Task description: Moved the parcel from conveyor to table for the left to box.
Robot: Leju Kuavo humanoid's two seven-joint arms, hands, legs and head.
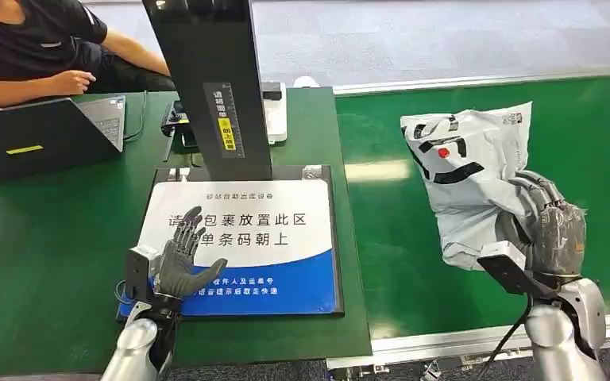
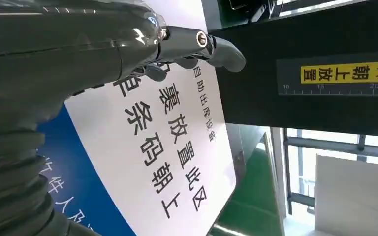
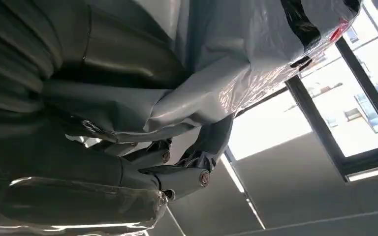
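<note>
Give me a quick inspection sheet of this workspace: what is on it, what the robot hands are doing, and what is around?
Surface: green table on the left, green conveyor on the right.
Job's things: grey plastic parcel, gripped by the right robot hand above the conveyor; blue and white placement mat on the table with nothing on it.
Clutter: laptop at the table's far left; black scanner column standing behind the mat.
Robot hands: left robot hand empty, fingers spread over the mat.
Cables: a black cable hangs by the right wrist; another beside the laptop.
Surroundings: a person sits at the laptop; grey floor beyond.
</note>
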